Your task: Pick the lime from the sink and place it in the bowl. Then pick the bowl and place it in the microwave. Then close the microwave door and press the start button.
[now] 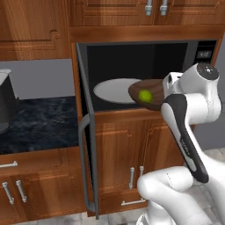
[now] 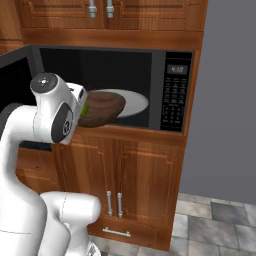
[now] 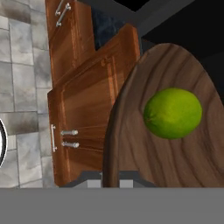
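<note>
The white arm rises from the base, bends at the elbow and reaches forward, wrist turned level. The gripper (image 3: 110, 177) is closed on the bowl's (image 3: 175, 157) rim, one of its fingers (image 3: 93, 183) on each side.

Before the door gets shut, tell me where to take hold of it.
Grip the microwave door by its long vertical bar handle, coming from the outer, left-facing side. The door stands swung fully open, edge-on, and the bar stands off the panel.
</note>
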### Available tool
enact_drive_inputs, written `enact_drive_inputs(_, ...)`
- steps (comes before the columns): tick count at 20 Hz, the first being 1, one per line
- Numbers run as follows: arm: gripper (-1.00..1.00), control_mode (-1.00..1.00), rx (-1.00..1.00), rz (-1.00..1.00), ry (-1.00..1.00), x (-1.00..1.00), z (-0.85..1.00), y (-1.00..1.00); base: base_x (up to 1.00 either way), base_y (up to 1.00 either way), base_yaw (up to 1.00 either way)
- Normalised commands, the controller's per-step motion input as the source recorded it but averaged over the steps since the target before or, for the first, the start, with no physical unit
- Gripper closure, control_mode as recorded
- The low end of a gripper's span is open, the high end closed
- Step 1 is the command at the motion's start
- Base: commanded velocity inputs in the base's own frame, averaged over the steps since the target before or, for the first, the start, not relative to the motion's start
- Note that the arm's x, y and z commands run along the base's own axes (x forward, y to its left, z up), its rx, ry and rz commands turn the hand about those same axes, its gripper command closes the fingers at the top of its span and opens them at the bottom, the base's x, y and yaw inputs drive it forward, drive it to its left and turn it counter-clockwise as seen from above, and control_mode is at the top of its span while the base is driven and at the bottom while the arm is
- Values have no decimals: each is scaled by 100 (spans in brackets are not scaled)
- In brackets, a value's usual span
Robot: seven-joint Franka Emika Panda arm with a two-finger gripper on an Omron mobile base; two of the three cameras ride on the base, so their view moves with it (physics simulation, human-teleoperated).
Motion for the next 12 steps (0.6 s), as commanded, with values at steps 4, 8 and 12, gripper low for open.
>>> enact_drive_inputs(4,100,-100,-3,4,1,100,-3,9,0,0,0)
enact_drive_inputs(8,100,-100,-1,6,6,96,-9,37,0,0,0)
enact_drive_inputs(12,100,-100,0,2,7,98,-31,26,0,0,0)
